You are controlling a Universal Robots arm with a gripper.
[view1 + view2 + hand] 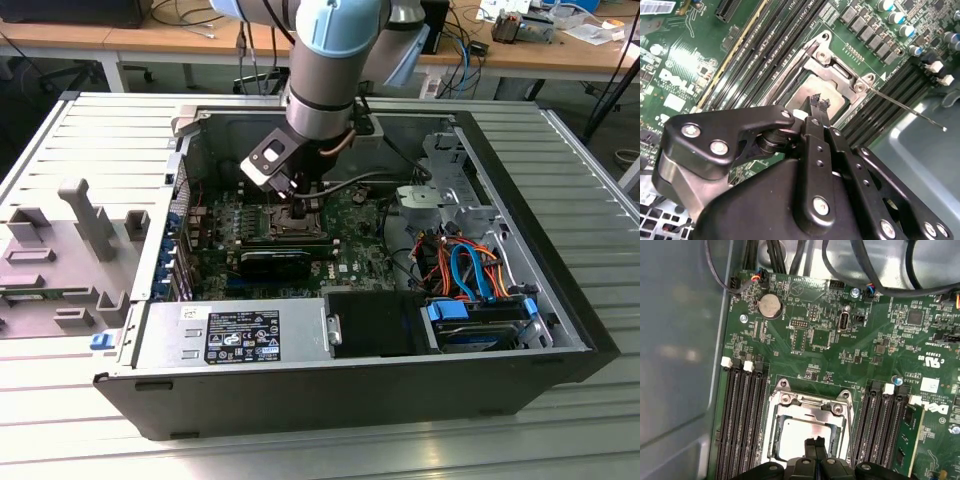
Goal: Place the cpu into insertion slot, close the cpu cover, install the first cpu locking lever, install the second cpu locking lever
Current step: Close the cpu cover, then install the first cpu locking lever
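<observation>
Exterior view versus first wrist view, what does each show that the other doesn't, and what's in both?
Exterior view, not the first wrist view: the arm reaching into the open computer case, the power supply and the blue drive bay. First wrist view, not the exterior: the coin battery and the cpu framed by the cpu cover. Both: the green board and the gripper, shut over the cpu.

bench (590, 170): grey ribbed metal | on it: open computer case (300, 400), side panel off | grey fixture plate (55, 292) just beside case, exterior view's left
</observation>
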